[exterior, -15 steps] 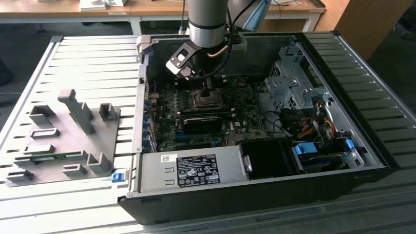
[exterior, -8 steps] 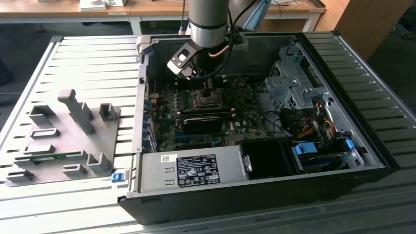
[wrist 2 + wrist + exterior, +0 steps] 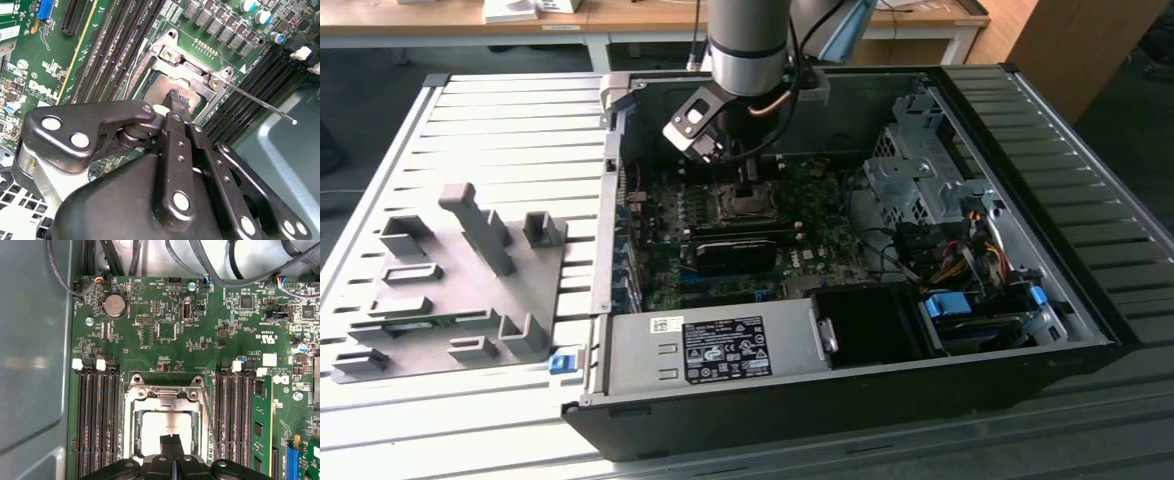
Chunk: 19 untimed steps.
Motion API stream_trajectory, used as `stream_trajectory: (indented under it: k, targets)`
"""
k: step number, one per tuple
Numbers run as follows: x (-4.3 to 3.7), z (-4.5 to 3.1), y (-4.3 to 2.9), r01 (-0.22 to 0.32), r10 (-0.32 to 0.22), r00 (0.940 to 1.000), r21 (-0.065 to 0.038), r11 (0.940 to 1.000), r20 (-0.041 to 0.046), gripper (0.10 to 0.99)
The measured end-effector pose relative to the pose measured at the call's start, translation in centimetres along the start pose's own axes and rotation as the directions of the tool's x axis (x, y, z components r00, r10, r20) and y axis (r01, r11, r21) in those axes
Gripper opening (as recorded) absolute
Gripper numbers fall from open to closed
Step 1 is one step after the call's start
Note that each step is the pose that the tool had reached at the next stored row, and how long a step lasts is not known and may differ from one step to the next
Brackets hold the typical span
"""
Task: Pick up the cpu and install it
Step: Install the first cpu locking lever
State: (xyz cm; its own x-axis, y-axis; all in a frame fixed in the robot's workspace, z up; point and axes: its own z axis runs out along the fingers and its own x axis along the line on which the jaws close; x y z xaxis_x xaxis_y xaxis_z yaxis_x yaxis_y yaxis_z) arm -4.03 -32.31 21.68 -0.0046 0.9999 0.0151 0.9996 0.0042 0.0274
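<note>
The cpu (image 3: 152,426) lay flat in the socket (image 3: 165,394) near the middle of the board (image 3: 150,347), its grey top showing inside the metal frame, seated there as far as I could judge. The gripper (image 3: 172,441) stood right over it, fingers pinched together with nothing between them, tips at one edge of the chip, probably to press or check it. The lever (image 3: 260,103) stuck out free, so the frame looked unlatched. White print dotted the board, and a label (image 3: 724,350) sat on the power supply (image 3: 640,370) against the case (image 3: 854,400) wall, too small to read
</note>
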Motion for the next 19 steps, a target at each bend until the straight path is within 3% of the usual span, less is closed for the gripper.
stream_trajectory:
  k: [11,19]
  targets:
    - [0.02,-1.38,0.04,0.000,0.000,1.0000,0.000,1.0000,0.0003,0.106]
    - [0.03,-1.97,0.06,0.000,0.000,1.0000,0.000,1.0000,0.0005,0.106]
